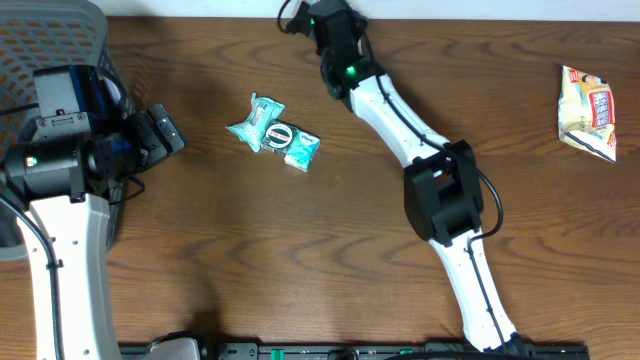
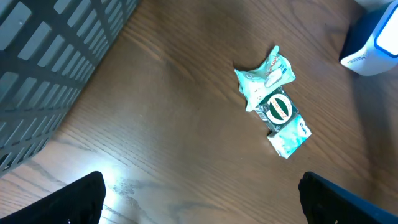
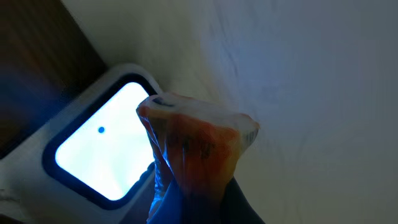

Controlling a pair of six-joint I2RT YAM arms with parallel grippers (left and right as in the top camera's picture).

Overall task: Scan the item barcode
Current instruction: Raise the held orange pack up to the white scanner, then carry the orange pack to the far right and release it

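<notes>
A: Where was the orange packet (image 3: pixel 199 146)?

B: It was in your right gripper (image 3: pixel 198 200). The jaws were pinched tight on its bottom end. The packet stood straight out past the fingertips, with its long way pointing away from the gripper.

A: And the scanner?

B: The scanner (image 3: pixel 93 152) was just past the packet, on the left as the right wrist camera looked. Its window glowed white and blue. The packet's side was right next to the window, but I could not tell if they touched.

A: Did you see the barcode?

B: No, not on the side that showed. I think you needed to twist the packet a little, so the barcode side looked at the window.

A: What about your left gripper (image 1: pixel 168 133)?

B: It was wide open and held nothing. It was far from the scanner, so your right arm was the near one. A teal packet (image 2: pixel 277 106) lay flat on the table (image 1: pixel 300 260) out in front of the left gripper. The grey basket (image 1: pixel 60 40) sat beside that arm. A yellow packet (image 1: pixel 588 110) lay far off on the right gripper's other side.
</notes>
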